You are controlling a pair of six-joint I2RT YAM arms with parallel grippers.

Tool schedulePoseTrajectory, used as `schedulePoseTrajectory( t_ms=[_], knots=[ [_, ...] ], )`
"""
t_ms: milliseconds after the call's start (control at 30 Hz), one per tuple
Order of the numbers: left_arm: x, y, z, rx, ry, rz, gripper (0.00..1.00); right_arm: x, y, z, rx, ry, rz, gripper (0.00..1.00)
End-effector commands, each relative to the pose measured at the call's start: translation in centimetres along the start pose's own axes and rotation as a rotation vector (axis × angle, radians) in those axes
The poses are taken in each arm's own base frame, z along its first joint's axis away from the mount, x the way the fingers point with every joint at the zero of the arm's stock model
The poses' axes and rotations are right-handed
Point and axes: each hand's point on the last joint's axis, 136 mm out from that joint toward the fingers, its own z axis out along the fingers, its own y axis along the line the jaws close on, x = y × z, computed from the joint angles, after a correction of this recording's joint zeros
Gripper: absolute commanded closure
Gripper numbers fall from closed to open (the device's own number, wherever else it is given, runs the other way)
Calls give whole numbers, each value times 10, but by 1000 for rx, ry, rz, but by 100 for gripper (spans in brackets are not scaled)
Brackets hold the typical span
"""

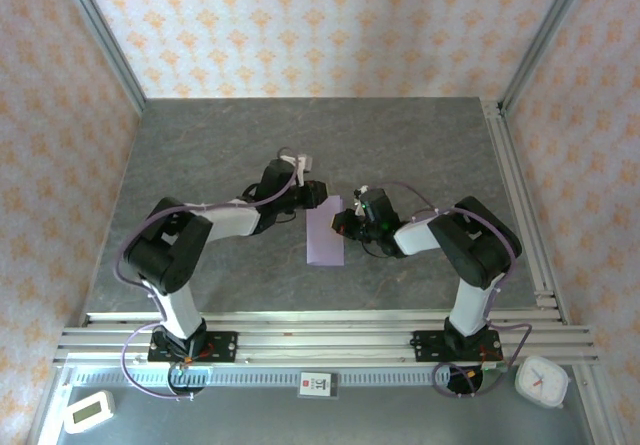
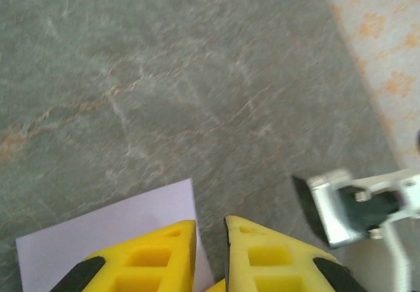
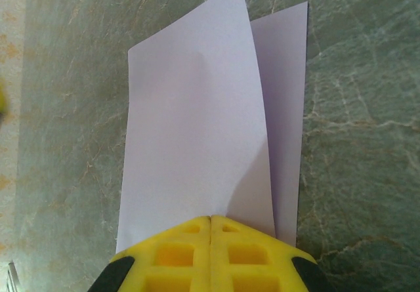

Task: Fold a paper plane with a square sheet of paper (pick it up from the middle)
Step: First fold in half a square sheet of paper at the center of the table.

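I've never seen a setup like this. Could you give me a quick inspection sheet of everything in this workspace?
Surface: grey marbled tabletop, flat and veined.
Job's things: pale lilac square sheet of paper, folded in half, top layer raised.
Clutter: small white timer and white clock on the near ledge.
End effectors: right end effector shut on the sheet's edge; left end effector slightly open at its corner, holding nothing.
Cables: purple cables loop along both arms.
Surroundings: orange-patterned wallpaper walls, aluminium frame rails.
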Motion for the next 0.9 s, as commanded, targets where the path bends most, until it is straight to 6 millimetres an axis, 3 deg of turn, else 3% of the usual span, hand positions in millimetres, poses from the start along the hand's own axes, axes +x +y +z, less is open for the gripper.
schedulePoseTrajectory(
  t_ms=[0,433,600,733,867],
  knots=[
    [3,13,4,-23,22,24,81,49,-81,0,282,130,54,100],
    [15,61,15,-114,13,-27,83,53,-85,-4,289,134,56,100],
    [34,81,22,-149,46,-50,84,54,-85,-4,288,133,58,100],
    [29,72,14,-125,38,-40,84,53,-84,-4,287,135,56,100],
    [11,44,-5,-64,-5,-23,83,53,-85,-3,289,135,57,100]
  ],
)
